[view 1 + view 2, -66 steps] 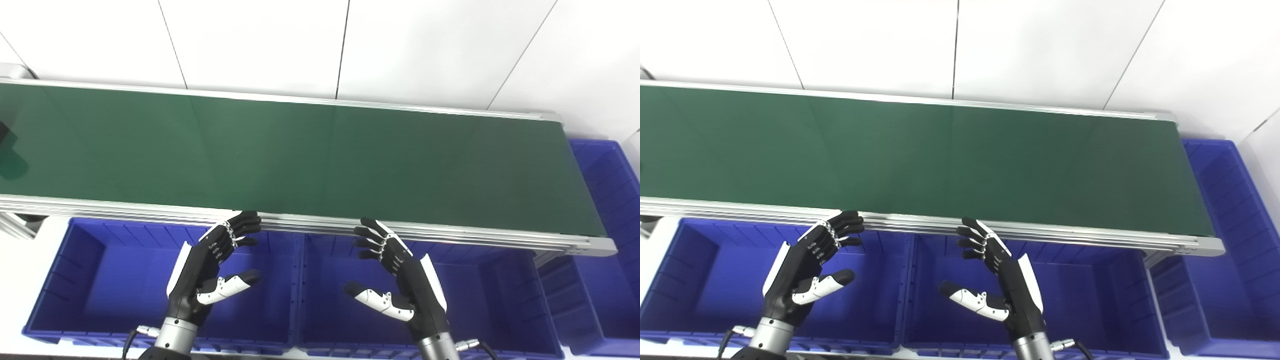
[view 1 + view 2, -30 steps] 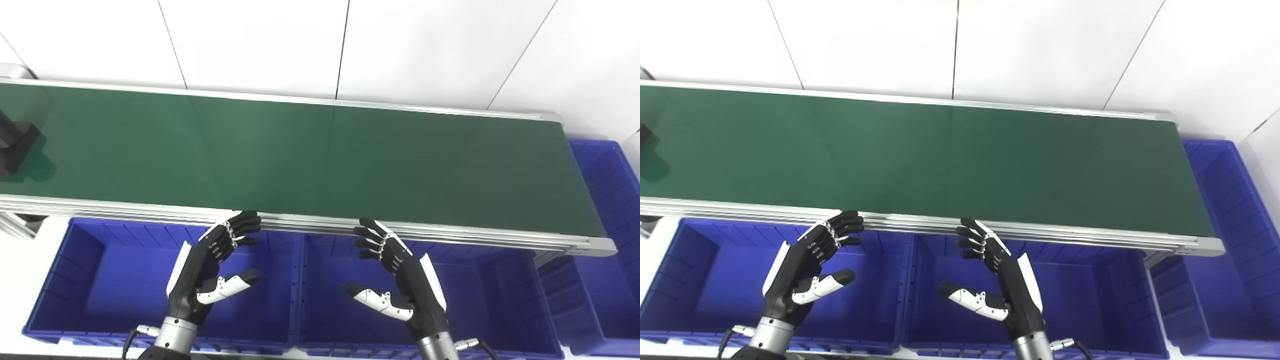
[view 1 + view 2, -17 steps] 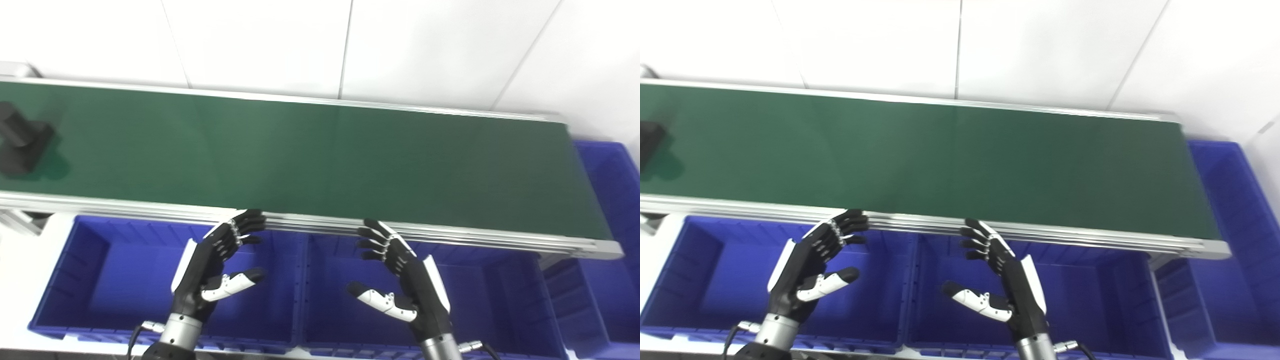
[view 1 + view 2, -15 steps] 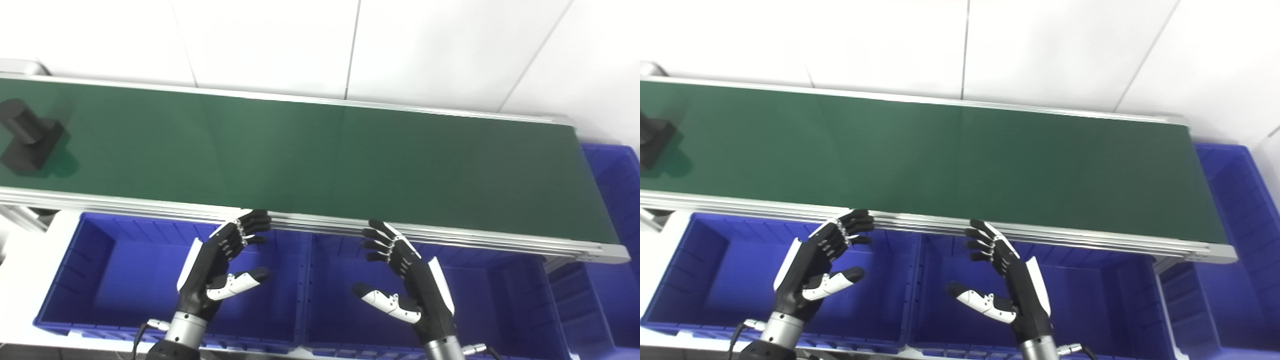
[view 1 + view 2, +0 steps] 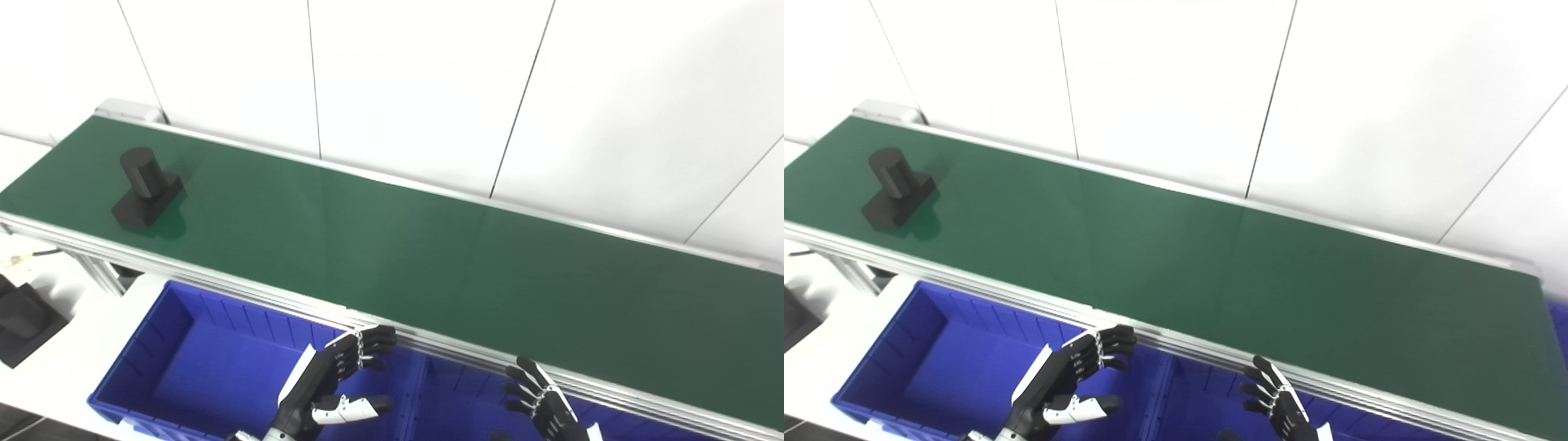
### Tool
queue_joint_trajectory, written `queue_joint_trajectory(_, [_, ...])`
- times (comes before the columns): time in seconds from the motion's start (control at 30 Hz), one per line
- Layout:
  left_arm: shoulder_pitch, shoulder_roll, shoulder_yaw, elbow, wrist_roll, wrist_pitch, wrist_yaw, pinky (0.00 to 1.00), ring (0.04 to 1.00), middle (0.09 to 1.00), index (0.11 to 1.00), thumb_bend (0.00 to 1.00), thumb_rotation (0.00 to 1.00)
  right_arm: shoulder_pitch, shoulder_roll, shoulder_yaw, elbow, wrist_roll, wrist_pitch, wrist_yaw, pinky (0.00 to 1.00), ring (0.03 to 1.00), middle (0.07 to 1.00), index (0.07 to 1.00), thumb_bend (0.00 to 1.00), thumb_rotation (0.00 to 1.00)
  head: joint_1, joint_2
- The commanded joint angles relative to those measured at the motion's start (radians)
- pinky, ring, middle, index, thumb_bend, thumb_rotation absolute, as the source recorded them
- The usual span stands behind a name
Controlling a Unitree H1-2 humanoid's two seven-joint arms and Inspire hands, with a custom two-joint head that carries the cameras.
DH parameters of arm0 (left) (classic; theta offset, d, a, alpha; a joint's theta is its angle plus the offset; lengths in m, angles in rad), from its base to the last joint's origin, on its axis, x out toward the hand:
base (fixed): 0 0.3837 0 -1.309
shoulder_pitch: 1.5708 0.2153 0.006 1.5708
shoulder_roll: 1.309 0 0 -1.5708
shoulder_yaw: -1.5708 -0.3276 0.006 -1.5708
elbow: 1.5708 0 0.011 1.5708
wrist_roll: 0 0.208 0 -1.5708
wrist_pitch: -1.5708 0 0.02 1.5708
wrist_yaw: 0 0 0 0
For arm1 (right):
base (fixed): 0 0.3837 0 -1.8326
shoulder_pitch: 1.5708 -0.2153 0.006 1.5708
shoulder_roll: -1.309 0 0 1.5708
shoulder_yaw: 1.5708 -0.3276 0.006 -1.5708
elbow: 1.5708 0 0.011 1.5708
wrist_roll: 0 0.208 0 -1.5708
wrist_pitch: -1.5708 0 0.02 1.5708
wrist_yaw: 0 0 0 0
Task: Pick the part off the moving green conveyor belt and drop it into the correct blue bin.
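Note:
A black part (image 5: 146, 187), a short cylinder standing on an oblong base, rides on the green conveyor belt (image 5: 392, 257) near its far left end. My left hand (image 5: 334, 383) is open and empty, hovering over the left blue bin (image 5: 202, 373) just below the belt's near rail. My right hand (image 5: 545, 410) is open and empty at the bottom edge, over the middle blue bin (image 5: 465, 410), partly cut off. Both hands are far to the right of the part.
A second black part of a different shape (image 5: 21, 324) sits on the white surface left of the bins, off the belt. The belt's aluminium rail (image 5: 245, 285) runs between hands and belt. A white panelled wall stands behind.
The camera has swung left and up, so the whole picture shifted. The black part has travelled rightward along the belt into full view. Both hands keep their open pose over the bins.

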Motion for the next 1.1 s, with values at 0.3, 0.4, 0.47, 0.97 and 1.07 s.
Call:
queue_joint_trajectory(0.3, [-0.054, -0.016, 0.0, 0.074, 0.004, -0.1, 0.014, 0.65, 0.726, 0.751, 0.741, 0.92, 0.35, -0.033, 0.005, -0.017, 0.049, 0.013, -0.077, -0.006, 0.67, 0.763, 0.82, 0.872, 0.55, 0.37, 0.052, -0.096])
queue_joint_trajectory(0.4, [-0.062, -0.018, 0.001, 0.09, 0.01, -0.104, 0.015, 0.63, 0.716, 0.745, 0.735, 0.93, 0.35, -0.038, 0.004, -0.018, 0.062, 0.017, -0.078, -0.006, 0.66, 0.762, 0.82, 0.872, 0.54, 0.37, 0.063, -0.111])
queue_joint_trajectory(0.47, [-0.067, -0.017, 0.001, 0.096, 0.009, -0.103, 0.013, 0.64, 0.714, 0.742, 0.732, 0.94, 0.35, -0.041, 0.003, -0.019, 0.068, 0.018, -0.078, -0.005, 0.66, 0.767, 0.822, 0.874, 0.54, 0.36, 0.07, -0.116])
queue_joint_trajectory(0.97, [-0.075, -0.019, 0.002, 0.108, 0.011, -0.104, 0.013, 0.62, 0.705, 0.733, 0.721, 0.96, 0.33, -0.045, 0.007, -0.024, 0.073, 0.018, -0.077, -0.007, 0.65, 0.757, 0.81, 0.865, 0.56, 0.37, 0.065, -0.114])
queue_joint_trajectory(1.07, [-0.074, -0.02, 0.001, 0.106, 0.01, -0.104, 0.012, 0.63, 0.706, 0.734, 0.721, 0.96, 0.33, -0.047, 0.008, -0.026, 0.073, 0.018, -0.078, -0.009, 0.65, 0.757, 0.807, 0.864, 0.55, 0.35, 0.065, -0.116])
